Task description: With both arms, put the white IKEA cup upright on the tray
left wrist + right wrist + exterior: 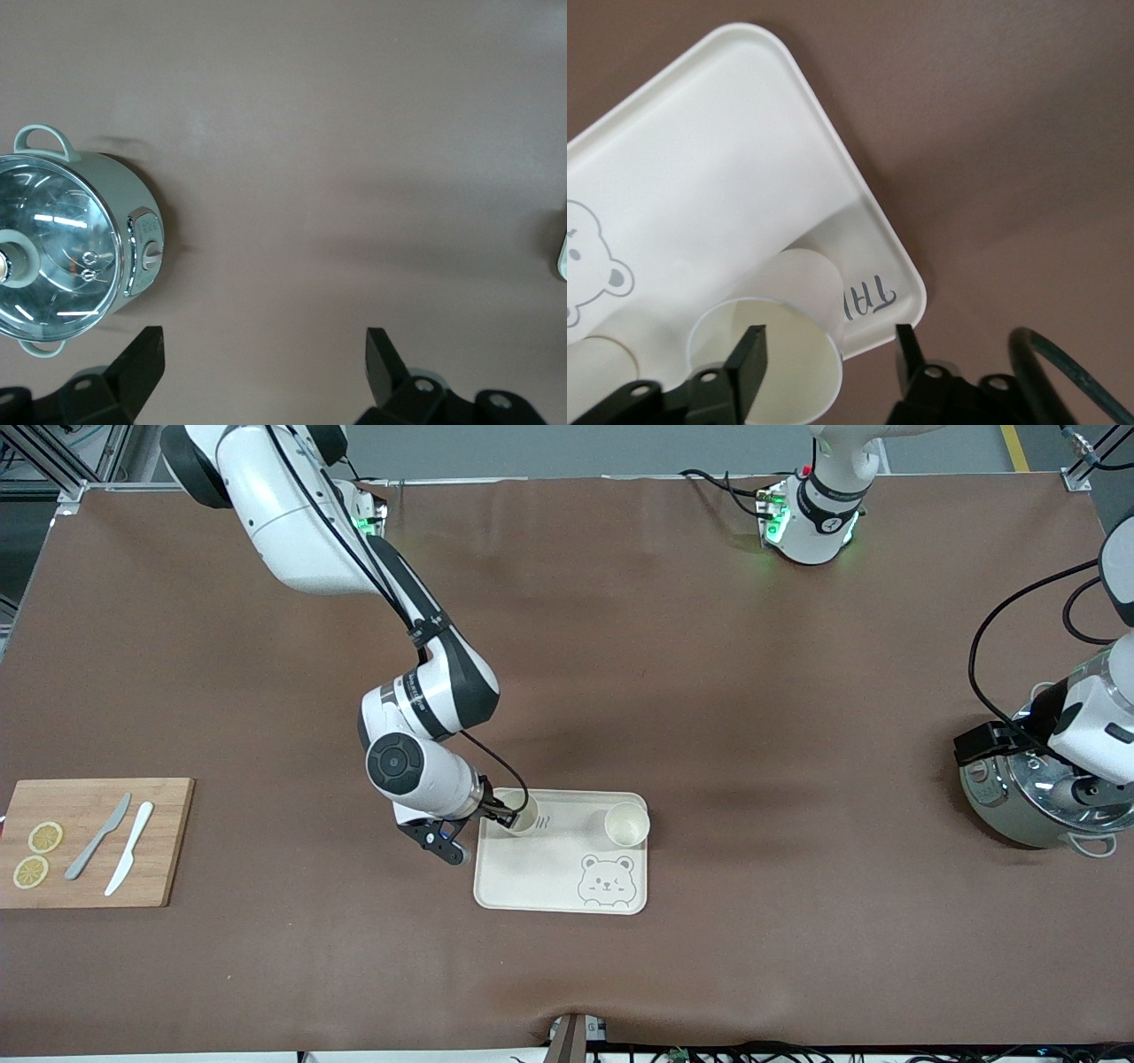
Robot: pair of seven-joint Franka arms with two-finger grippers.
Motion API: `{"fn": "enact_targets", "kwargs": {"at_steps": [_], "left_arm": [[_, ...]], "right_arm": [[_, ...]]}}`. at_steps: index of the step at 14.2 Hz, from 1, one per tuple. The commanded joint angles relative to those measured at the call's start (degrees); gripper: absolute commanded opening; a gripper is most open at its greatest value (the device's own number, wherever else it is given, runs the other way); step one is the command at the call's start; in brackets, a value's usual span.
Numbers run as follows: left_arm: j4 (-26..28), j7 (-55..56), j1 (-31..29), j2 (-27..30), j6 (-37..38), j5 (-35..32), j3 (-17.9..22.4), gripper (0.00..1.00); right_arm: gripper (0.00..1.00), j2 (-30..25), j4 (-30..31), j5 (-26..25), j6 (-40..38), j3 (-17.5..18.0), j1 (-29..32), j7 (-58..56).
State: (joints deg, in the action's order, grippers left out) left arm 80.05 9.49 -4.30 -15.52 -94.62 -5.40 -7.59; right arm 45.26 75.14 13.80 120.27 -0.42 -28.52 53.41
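A cream tray (532, 872) with a bear face lies on the brown table. Two white cups stand upright on it. One cup (529, 816) is at the tray corner toward the right arm's end. The other cup (627, 824) is at the corner toward the left arm's end. My right gripper (507, 815) is open at the first cup. In the right wrist view, my right gripper (828, 354) has one finger (749, 359) inside that cup (797, 376) and the other outside the tray (700, 177) rim. My left gripper (979, 744) is open and empty (266, 363), waiting beside the pot.
A grey-green pot with a glass lid (1032, 802) stands at the left arm's end, also in the left wrist view (62, 248). A wooden cutting board (89, 841) with two lemon slices and two knives lies at the right arm's end.
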Motion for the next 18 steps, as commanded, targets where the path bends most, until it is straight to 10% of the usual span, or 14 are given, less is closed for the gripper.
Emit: {"fn": "enact_targets", "kwargs": {"at_steps": [1, 6, 18], "left_arm": [[0.5, -1.0, 0.0, 0.8, 0.6, 0.6, -0.1, 1.00], [0.5, -1.7, 0.4, 0.7, 0.6, 0.4, -0.6, 1.00], [-0.8, -2.4, -0.4, 4.4, 4.5, 2.8, -0.6, 1.00]], "right_arm": [[1.00, -2.3, -5.4, 0.6, -9.8, 0.0, 2.8, -0.5], [1.00, -10.8, -7.8, -0.8, -20.6, 0.0, 6.5, -0.9], [1.00, -40.2, 18.5, -9.1, -22.8, 0.1, 25.9, -37.4]]}}
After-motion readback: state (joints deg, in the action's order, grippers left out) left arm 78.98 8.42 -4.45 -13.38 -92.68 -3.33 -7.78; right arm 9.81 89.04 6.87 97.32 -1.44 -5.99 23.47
